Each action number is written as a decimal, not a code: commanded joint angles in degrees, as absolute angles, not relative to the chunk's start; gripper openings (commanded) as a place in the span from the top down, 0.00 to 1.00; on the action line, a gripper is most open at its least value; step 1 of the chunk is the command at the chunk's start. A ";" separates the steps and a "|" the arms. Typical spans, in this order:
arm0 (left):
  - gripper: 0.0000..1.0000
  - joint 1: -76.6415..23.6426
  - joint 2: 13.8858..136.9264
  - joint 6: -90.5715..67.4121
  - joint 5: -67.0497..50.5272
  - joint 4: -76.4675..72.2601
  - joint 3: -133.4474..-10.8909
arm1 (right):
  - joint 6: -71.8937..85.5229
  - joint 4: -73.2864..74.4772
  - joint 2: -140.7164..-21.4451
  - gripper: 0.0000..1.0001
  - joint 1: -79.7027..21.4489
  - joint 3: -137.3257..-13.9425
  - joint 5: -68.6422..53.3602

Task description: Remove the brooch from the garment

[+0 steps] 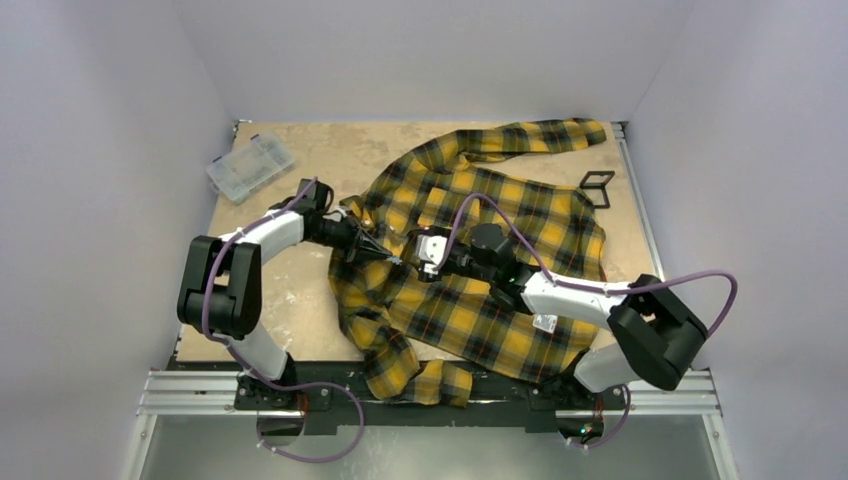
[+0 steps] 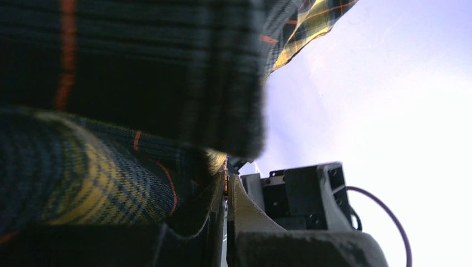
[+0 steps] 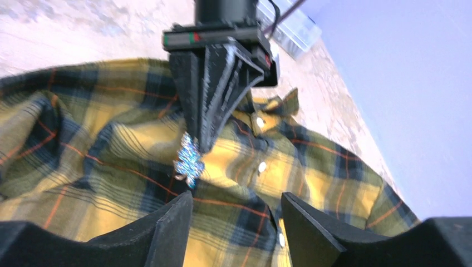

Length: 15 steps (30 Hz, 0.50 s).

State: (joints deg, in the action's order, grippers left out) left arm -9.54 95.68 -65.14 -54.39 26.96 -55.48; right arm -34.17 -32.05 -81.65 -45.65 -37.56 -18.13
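The garment point(image 1: 480, 270), a yellow-and-black plaid shirt, lies crumpled across the middle of the table. The brooch point(image 3: 188, 159), a small glinting blue-white trinket, is held above the cloth. My left gripper point(image 1: 383, 256) is shut on the brooch; in the right wrist view its fingertips point(image 3: 205, 142) pinch it. The left wrist view shows its jaws point(image 2: 226, 178) pressed together with plaid cloth behind them. My right gripper point(image 3: 236, 197) is open and empty, facing the left gripper, with the brooch just beyond its left finger.
A clear plastic organiser box point(image 1: 250, 167) stands at the back left of the wooden table point(image 1: 300, 150). A small black wire stand point(image 1: 597, 186) lies at the back right beside the shirt. White walls close in three sides.
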 commanded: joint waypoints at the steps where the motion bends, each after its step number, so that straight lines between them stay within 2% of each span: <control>1: 1.00 -9.14 94.07 -71.04 -54.95 31.97 -55.42 | -38.46 -36.84 -82.55 0.41 -48.52 -38.26 -21.66; 5: 1.00 -9.15 93.71 -70.21 -52.04 36.28 -56.60 | -39.30 -34.40 -84.16 0.49 -50.80 -40.13 -22.62; 12: 1.00 -9.08 92.75 -71.84 -52.03 37.28 -56.40 | -39.18 -32.06 -87.29 0.49 -52.46 -42.42 -20.56; 15: 1.00 -9.07 92.56 -72.65 -52.69 36.64 -55.83 | -38.94 -32.61 -88.71 0.53 -52.56 -43.18 -18.68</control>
State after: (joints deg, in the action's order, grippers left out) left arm -9.39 95.09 -68.01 -51.48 34.11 -55.44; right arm -38.37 -32.10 -87.57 -52.23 -40.21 -20.49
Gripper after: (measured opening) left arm 0.017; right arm 0.494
